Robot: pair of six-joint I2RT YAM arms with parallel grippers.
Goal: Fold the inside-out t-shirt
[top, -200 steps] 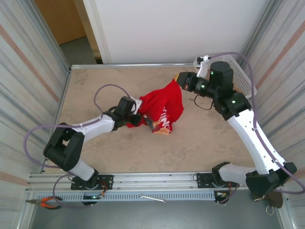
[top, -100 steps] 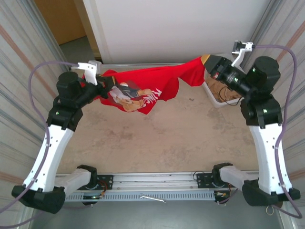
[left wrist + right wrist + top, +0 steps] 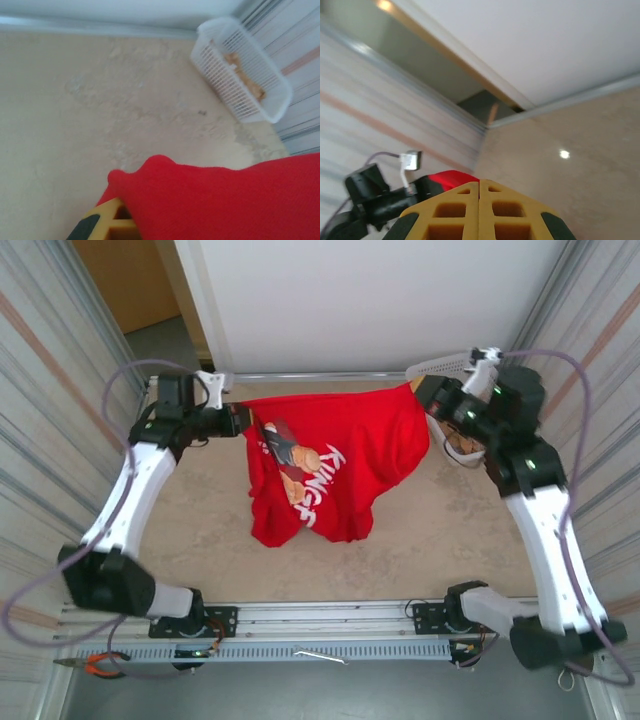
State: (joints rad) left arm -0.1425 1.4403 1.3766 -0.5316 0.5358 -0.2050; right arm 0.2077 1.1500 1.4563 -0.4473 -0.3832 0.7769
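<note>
— from above, why is the shirt up off the table?
— i have the t-shirt (image 3: 335,455) pinched along its top edge. my left hand (image 3: 240,421) is clamped on the far-left corner and my right hand (image 3: 417,391) on the far-right one. spread apart like that, it hangs as one sheet with the print facing the camera. i judge that's so it can be laid flat for folding. i can't tell whether its near edge touches the tabletop (image 3: 190,530).
— and the left wrist view?
— red cloth drapes over my yellow finger (image 3: 102,223) and hides the jaws. to the far right sits a white basket (image 3: 245,85) with something tan (image 3: 244,75) inside.
— the right wrist view?
— my two fingers are pressed together, with a scrap of red beyond them by my other arm.
— the count?
— one shirt, two hands, one basket.
</note>
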